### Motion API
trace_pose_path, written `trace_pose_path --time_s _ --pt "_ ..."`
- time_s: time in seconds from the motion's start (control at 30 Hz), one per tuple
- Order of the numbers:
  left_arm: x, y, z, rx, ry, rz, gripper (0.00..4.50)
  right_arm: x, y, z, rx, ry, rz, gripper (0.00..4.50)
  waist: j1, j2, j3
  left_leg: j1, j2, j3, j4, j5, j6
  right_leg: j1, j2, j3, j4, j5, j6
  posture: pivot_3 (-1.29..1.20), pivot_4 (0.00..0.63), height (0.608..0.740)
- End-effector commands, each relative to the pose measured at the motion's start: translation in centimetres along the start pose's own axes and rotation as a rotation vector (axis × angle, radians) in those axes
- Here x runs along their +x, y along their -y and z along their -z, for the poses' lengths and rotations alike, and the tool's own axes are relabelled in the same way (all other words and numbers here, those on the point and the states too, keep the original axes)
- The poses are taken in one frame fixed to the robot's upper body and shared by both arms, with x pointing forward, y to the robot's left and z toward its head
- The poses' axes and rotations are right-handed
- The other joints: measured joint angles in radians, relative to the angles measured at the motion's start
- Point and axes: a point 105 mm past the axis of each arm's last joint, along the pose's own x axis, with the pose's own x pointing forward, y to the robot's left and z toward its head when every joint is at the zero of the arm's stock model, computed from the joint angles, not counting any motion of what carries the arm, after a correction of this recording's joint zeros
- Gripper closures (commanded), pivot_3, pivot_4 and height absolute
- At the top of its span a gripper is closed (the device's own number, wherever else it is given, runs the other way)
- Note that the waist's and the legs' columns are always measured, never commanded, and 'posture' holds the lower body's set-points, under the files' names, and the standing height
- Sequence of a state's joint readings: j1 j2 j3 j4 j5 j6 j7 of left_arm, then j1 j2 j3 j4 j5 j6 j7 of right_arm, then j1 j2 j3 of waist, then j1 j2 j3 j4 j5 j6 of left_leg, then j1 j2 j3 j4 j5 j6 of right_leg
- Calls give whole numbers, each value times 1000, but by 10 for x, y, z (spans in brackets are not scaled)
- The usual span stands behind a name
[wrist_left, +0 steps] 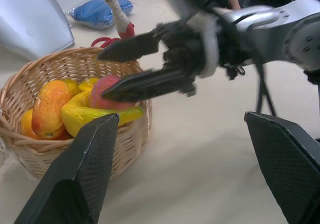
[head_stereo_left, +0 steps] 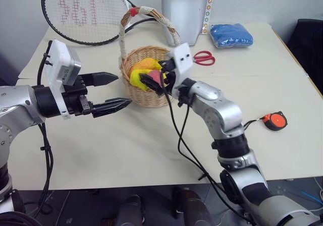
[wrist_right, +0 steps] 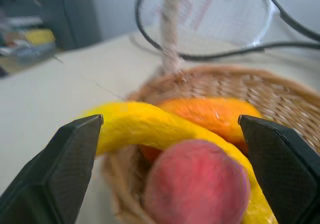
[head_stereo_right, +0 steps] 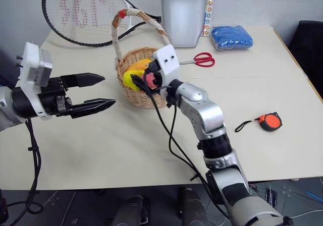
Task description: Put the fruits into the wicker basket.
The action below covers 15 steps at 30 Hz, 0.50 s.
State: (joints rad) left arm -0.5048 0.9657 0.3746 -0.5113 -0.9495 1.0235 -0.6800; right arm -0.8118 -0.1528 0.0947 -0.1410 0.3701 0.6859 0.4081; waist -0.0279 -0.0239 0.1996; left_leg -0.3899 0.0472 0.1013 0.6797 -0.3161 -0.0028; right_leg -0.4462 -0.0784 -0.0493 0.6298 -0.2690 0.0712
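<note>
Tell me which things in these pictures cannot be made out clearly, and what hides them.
- Peach: blurred in the right wrist view; in the head views the right gripper covers most of it.
- Fruits low in the wicker basket: hidden under the banana and mango, so their count is unclear.
- Tennis racket: its handle passes behind the basket.
- Tape measure: markings too small.

Head pair overhead — wrist cameras near wicker basket (wrist_left: 131, 134)
</note>
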Motion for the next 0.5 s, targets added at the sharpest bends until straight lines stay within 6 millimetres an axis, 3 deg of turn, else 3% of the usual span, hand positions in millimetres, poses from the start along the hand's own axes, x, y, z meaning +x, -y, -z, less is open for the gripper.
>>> trace_pose_path --time_s 0.03,0.1,0.23,0.33,0.5 --pt "-3 0 -12 50 24 -2 290 -32 -5 -26 -25 70 -73 9 0 0 0 0 0 0 0 0 0 0 0 0 0 0 0 0 150 740" --pt "-3 -2 -12 49 25 -3 290 -47 -2 -26 -39 55 -82 9 0 0 0 0 0 0 0 0 1 1 0 0 0 0 0 0 150 740" --pt "0 -5 -12 56 34 6 290 -64 33 -21 -22 40 118 9 -3 0 0 1 0 0 0 0 0 1 1 0 -2 0 0 0 150 740" --pt "2 -6 -12 62 40 13 290 -56 42 -18 -26 50 183 9 -9 0 0 4 0 3 0 0 0 0 1 0 0 0 0 0 150 740" --pt "6 -7 -22 68 82 30 290 -13 55 -5 31 78 272 9 -18 0 0 4 0 2 0 2 -3 0 2 2 1 0 -1 0 150 740"
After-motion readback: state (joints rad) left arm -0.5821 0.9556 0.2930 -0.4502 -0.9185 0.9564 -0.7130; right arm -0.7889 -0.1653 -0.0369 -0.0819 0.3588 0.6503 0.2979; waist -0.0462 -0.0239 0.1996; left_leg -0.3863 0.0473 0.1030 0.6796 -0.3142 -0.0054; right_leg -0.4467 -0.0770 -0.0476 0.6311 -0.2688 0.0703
